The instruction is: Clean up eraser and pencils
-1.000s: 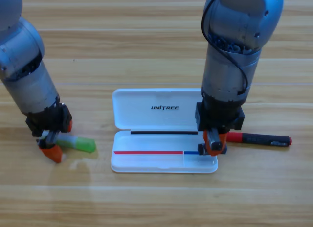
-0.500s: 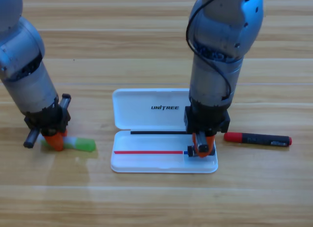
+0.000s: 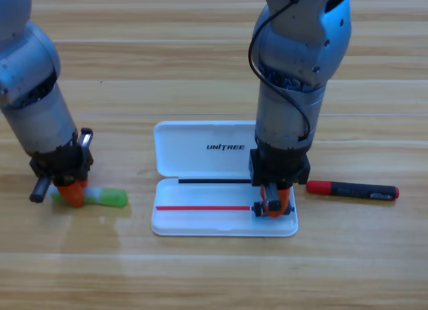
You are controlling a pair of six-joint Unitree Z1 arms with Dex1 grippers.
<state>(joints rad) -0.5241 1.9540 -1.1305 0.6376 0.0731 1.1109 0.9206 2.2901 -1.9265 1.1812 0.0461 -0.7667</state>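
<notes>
Right gripper (image 3: 272,207) has shifted slightly left, clamped on the eraser (image 3: 262,208) in the white case's (image 3: 200,149) right end; left gripper (image 3: 71,193) stays on the mint pencil (image 3: 107,197), grip indeterminate; red-black pencil (image 3: 352,189) unmoved on the desk (image 3: 200,270).

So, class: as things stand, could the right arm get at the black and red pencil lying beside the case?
Probably yes: the black and red pencil lies bare on the table, right beside the right gripper, which is over the white case.

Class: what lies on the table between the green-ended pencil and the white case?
Nothing: in the high view, only bare table separates the green-ended pencil from the white case. The left pincer is at that pencil.
</notes>
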